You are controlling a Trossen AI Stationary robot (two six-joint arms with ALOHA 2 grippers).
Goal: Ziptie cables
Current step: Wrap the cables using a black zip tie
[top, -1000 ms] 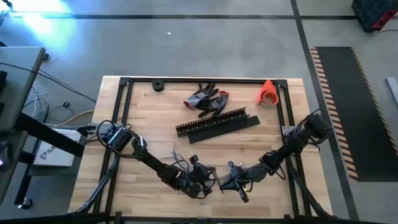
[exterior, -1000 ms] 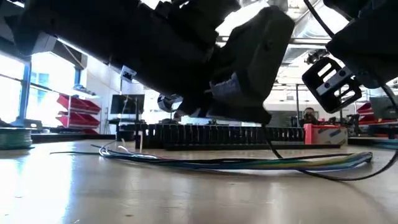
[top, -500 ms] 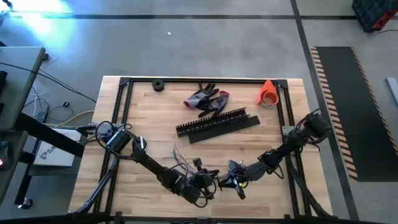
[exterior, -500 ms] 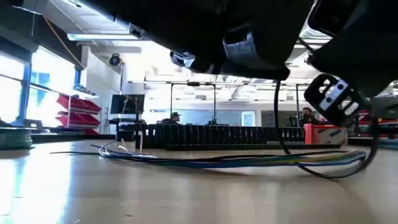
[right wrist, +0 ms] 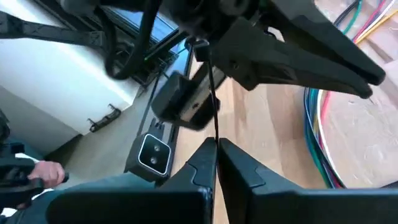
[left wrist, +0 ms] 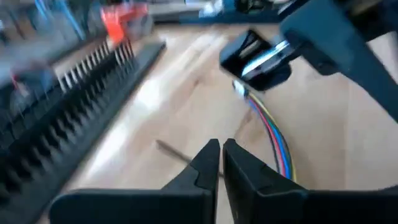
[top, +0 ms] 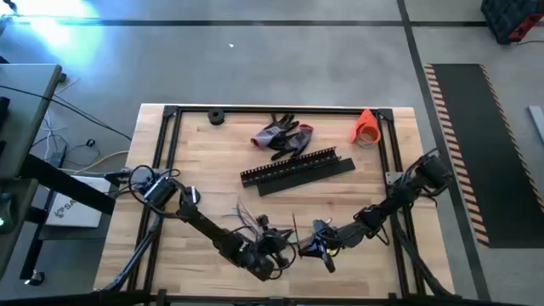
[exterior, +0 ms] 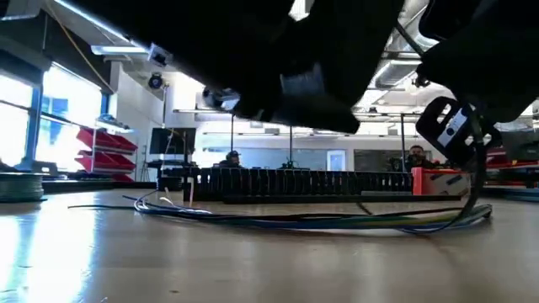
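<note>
The cables (exterior: pixel 320 220) are laid flat along the tabletop (top: pixel 204 170), thin and many-coloured. At 6 o'clock, the left pincer (left wrist: pixel 221 152) is nearly closed; the right pincer (right wrist: pixel 216 151) is pinched on a thin black strand (right wrist: pixel 213 106).

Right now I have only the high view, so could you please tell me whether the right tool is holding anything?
Observer: In the right wrist view, the right tool is shut on a thin black strand that rises straight out from its tips.
Operator: Thank you. And the left tool?
Observer: The left wrist view shows the left tool shut, with nothing visible between its tips.
Operator: Are the cables lifted off the wood?
Observer: In the low view, the cables lie mostly flat along the table, in front of the black slotted strips.
</note>
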